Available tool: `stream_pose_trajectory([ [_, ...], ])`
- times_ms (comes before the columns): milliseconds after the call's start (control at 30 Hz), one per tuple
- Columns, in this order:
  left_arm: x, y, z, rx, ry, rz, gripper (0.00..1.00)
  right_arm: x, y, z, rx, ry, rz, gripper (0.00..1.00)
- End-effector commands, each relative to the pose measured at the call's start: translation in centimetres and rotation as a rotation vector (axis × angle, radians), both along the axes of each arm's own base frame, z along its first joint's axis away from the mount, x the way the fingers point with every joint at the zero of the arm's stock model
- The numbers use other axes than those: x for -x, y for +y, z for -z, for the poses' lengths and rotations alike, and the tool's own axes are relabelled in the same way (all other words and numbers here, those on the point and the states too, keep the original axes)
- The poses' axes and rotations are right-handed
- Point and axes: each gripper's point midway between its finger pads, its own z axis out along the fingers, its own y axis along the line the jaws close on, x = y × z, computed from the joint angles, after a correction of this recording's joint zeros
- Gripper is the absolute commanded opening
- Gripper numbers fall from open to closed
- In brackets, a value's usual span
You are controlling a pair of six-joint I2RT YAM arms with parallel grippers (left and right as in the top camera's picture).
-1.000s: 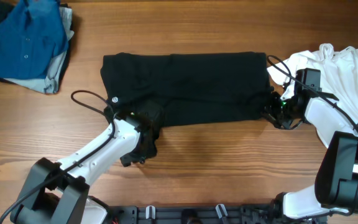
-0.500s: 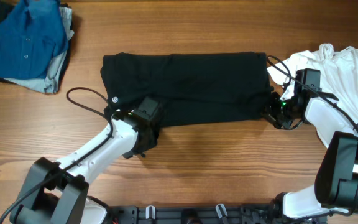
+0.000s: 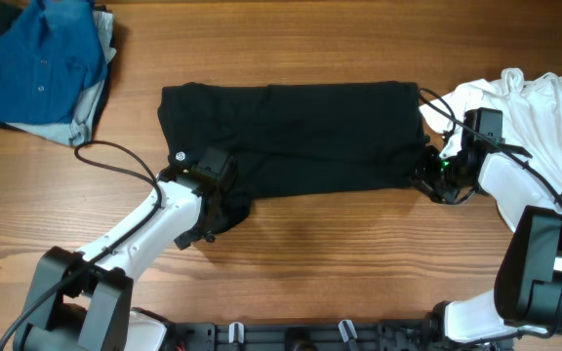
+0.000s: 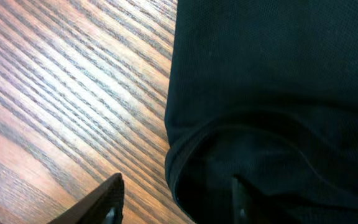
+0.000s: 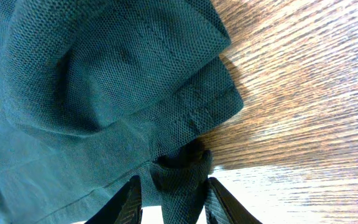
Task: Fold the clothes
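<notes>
Right fingers point(image 5: 128, 198) are part open around a corner of the black T-shirt point(image 3: 291, 136), left fingers point(image 4: 107, 200) spread apart straddling its near hem. I see it lying flat mid-counter point(image 3: 359, 253).

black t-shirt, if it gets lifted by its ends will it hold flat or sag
Probably floppy: the black T-shirt lies limp on the table, and its hem crumples in the right gripper. Likely light, since the weave looks thin. Lifted at the ends, its middle would probably sag.
</notes>
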Motion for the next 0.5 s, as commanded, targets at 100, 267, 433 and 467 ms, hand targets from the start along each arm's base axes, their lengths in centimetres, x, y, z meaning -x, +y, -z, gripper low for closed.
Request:
stream_pose_trajectory([
  [100,0.5,0.4,1.2,0.007,-0.019,-0.019,0.61,0.3,0.3,0.3,-0.015,0.007,-0.022,0.39],
  [267,0.7,0.2,2.2,0.028,-0.03,-0.02,0.38,0.4,0.5,0.2,-0.023,0.005,-0.041,0.2],
  [433,0.4,-0.2,2.4,0.055,-0.048,-0.038,0.04,0.4,0.5,0.2,-0.022,0.004,-0.044,0.04],
  [467,0.3,-0.3,2.4,0.058,-0.055,-0.045,0.04,0.4,0.5,0.2,-0.021,0.003,-0.044,0.04],
])
